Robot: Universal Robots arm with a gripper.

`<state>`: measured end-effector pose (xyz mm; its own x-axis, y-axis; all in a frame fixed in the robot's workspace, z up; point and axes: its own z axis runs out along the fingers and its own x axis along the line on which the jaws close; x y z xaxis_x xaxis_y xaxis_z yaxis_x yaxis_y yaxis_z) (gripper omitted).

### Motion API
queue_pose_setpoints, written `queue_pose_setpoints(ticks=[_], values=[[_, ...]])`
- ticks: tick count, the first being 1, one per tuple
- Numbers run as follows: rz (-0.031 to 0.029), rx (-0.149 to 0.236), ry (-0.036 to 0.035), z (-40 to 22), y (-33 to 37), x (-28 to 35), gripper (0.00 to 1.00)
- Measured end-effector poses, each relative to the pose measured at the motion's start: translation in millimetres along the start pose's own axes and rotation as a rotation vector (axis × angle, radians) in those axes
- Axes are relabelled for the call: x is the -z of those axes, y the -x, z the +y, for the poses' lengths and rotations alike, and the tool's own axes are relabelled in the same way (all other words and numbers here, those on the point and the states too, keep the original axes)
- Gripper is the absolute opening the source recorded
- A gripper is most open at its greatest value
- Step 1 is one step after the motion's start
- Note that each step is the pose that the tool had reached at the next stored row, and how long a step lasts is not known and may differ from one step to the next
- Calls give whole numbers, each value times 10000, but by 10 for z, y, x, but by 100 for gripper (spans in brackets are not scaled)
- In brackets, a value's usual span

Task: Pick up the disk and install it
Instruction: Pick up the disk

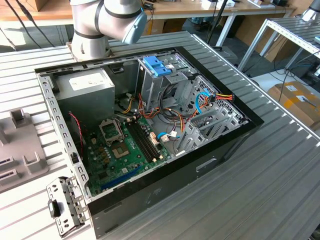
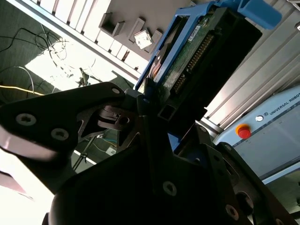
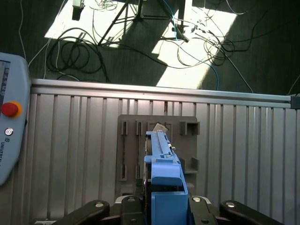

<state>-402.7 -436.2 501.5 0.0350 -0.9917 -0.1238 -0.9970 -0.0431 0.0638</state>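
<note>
My gripper is shut on the disk, a dark drive with a green circuit board and bright blue carrier rails. In the first wrist view the disk stands on edge between the dark fingers, its blue end tab nearest the camera. The disk is held in the air over a grey slotted holder that lies on the ribbed metal table. In the exterior view the open computer case lies on the table, with its drive cage at the back.
A paler blue bracket sits on top of the drive cage. A grey power supply, a green motherboard and loose cables fill the case. The arm's base stands behind it. A teach pendant lies beside the holder.
</note>
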Motion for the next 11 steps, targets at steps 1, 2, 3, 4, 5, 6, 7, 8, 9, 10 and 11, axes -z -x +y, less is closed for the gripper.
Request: queue_pose_setpoints(ticks=[1, 2, 3, 4, 5, 6, 7, 8, 9, 10, 11], values=[[2, 0, 0, -2, -2, 0, 36], [3, 0, -1, -5, -4, -1, 36], [6, 0, -1, -10, -8, 0, 36], [8, 0, 0, -15, -10, 1, 36], [8, 0, -1, -19, -14, 0, 36], [8, -1, 0, -23, -17, 1, 36], [9, -1, 0, -28, -21, 1, 36], [9, 0, 0, -38, -29, 3, 36], [8, 0, 0, -43, -32, 3, 36], [8, 0, 0, -49, -35, 4, 36], [9, -1, 0, -58, -39, 5, 36]])
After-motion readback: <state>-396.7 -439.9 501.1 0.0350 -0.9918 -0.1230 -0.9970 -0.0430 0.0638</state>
